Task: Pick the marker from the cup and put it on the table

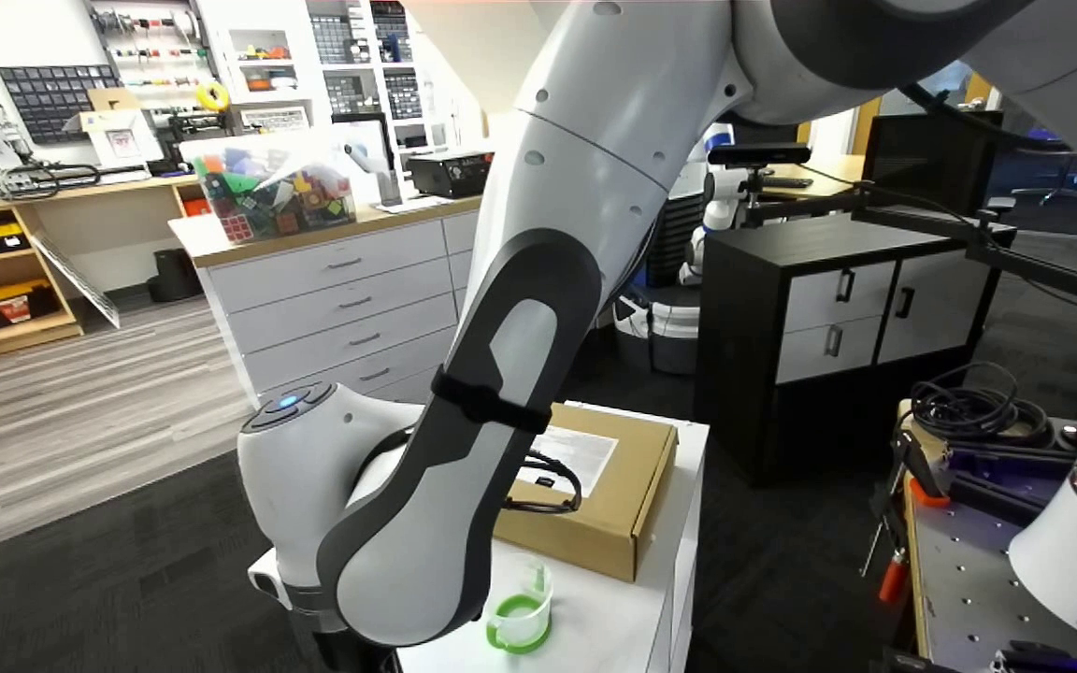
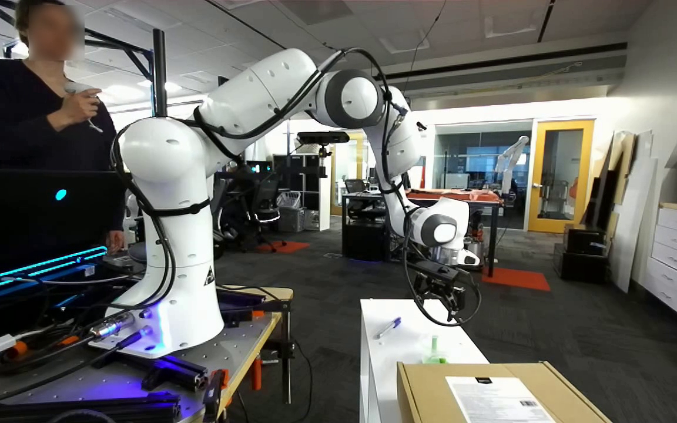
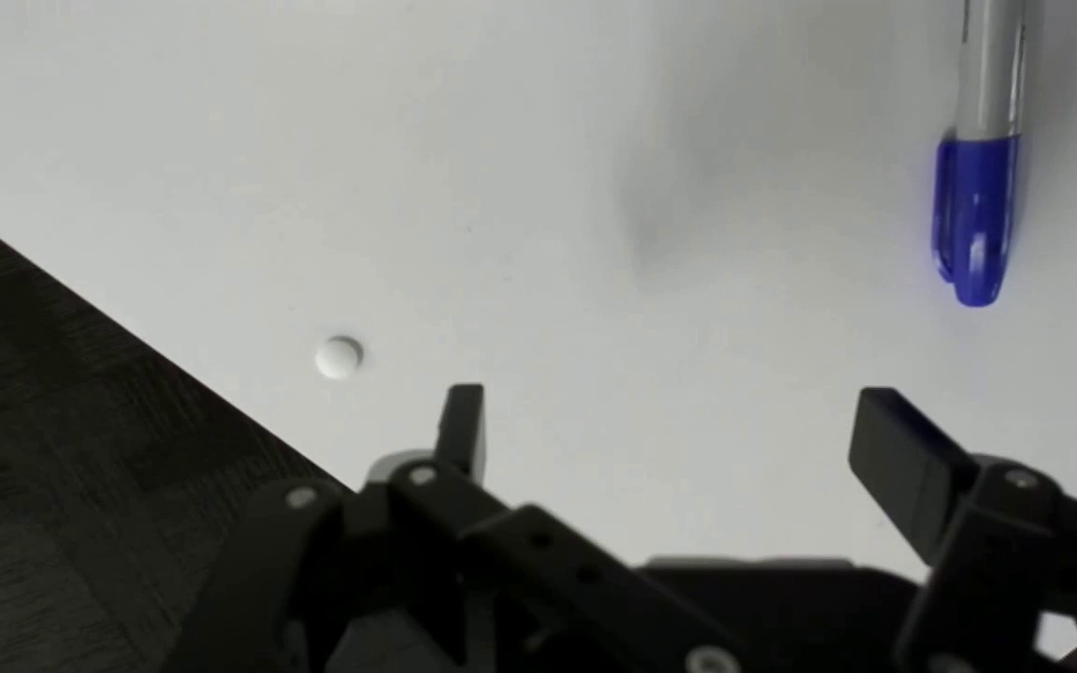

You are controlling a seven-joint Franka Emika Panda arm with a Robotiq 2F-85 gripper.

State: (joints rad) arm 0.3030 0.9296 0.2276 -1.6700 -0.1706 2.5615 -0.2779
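Robotics lab: arm [image 2: 259, 88] on bench [image 2: 233, 348] (+ wall-mtd. parts bins [image 1: 57, 105]).

You are seeing glossy plastic on the marker [image 3: 985, 154] at the upper right of the wrist view, while the table [image 3: 520, 234] is looking smooth across the middle and the gripper [image 3: 669, 421] matt at the bottom. In an exterior view, the cup [image 1: 537, 612] is showing translucent plastic at lower centre; the cardboard box [image 1: 637, 458] is looking matt, its paper sheet [image 1: 595, 451] smooth.
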